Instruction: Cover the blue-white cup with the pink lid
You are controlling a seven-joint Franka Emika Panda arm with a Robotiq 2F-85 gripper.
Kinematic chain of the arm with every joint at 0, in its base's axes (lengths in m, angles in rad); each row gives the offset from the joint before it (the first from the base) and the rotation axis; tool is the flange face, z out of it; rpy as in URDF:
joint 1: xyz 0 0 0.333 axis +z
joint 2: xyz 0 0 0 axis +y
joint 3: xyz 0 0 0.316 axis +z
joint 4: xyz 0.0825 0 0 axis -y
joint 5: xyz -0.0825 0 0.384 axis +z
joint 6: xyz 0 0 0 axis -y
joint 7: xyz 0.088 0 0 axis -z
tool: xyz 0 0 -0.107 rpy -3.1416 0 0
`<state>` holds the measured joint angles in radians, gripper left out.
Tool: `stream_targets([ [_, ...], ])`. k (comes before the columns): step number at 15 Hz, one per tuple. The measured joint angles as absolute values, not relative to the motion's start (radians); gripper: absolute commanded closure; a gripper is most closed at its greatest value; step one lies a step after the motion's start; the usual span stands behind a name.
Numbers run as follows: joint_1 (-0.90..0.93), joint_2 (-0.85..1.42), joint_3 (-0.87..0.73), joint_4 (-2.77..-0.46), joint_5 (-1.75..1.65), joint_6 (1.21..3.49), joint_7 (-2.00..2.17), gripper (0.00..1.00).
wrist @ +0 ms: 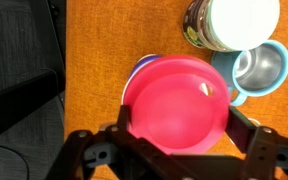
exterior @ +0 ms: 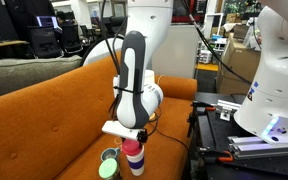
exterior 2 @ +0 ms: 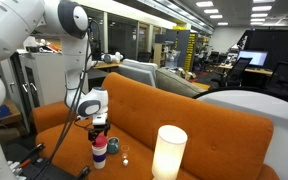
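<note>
My gripper (wrist: 179,125) is shut on the pink lid (wrist: 174,100), one finger on each side of it. The lid hangs directly over the blue-white cup, of which only a blue-white edge (wrist: 141,66) shows past the lid in the wrist view. In both exterior views the cup (exterior: 134,161) (exterior 2: 100,154) stands upright on the orange couch seat, with the lid (exterior: 132,147) (exterior 2: 100,140) at its mouth and the gripper (exterior: 125,131) (exterior 2: 98,124) right above. I cannot tell whether the lid rests on the rim.
A low green-rimmed round container (exterior: 109,166) (wrist: 234,22) and a small blue cup with a shiny inside (wrist: 260,68) stand close beside the cup. A tall white cylinder (exterior 2: 169,152) stands further along the seat. The couch backrest (exterior: 64,80) rises behind.
</note>
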<state>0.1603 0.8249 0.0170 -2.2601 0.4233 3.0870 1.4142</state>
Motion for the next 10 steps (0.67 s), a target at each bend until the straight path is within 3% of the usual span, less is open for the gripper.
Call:
stream_targets([
  [10, 0.160, 0.865, 0.006, -2.246, 0.423, 3.105, 1.414, 0.33],
])
